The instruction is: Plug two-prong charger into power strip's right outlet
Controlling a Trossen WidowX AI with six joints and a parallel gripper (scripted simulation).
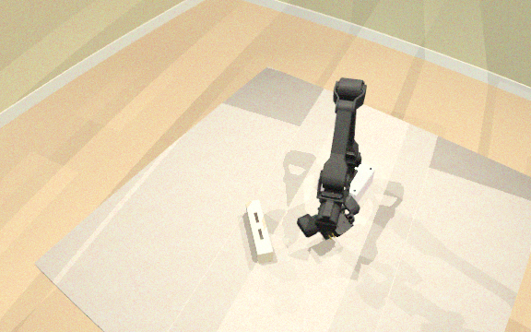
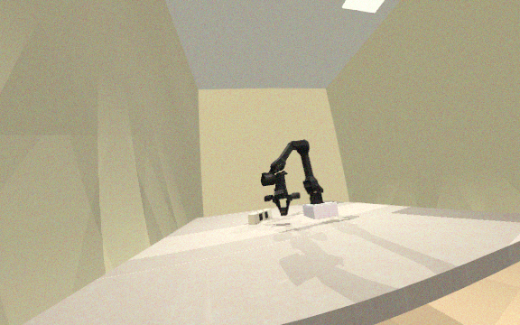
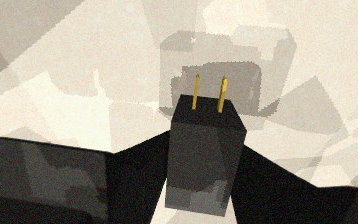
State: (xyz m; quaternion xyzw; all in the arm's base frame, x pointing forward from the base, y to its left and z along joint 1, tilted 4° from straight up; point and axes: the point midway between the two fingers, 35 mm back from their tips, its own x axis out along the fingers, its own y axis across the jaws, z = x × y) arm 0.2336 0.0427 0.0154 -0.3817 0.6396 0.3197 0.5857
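Gripper (image 3: 200, 165) clamped on the black charger (image 3: 205, 145), prongs (image 3: 209, 92) pointing down above the mat; pickup done, but the power strip (image 1: 259, 229) lies well off to one side, insertion remaining.

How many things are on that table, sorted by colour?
Black: 2, the arm and the charger clamped in its gripper
White: 2, the power strip and the arm's base block
Total: 4

Matt black plastic charger (image 3: 205, 150), shiny brass prongs (image 3: 222, 94), matt white power strip (image 1: 260, 231)
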